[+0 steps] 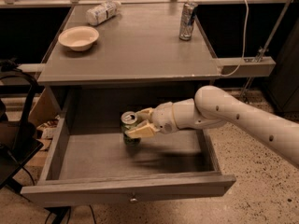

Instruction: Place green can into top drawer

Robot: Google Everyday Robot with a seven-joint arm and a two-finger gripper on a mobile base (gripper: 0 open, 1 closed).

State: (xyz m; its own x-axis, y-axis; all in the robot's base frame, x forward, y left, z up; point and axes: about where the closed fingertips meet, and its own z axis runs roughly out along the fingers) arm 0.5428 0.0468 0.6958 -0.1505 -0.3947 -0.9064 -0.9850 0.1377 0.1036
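Observation:
The green can (129, 125) stands upright inside the open top drawer (93, 190), at the back middle of its floor, silver top showing. My gripper (134, 123) reaches in from the right on a white arm (219, 111). Its tan fingers (141, 130) sit on either side of the can and are shut on it. The can's base is at or just above the drawer floor; I cannot tell which. The drawer's front panel has a small round knob (134, 199).
On the tabletop (140, 50) above the drawer are a white bowl (78, 38) at the left, a clear plastic bottle (102, 12) lying at the back, and a tall slim silver-blue can (188, 20) at the back right. A black chair (16, 125) stands at the left.

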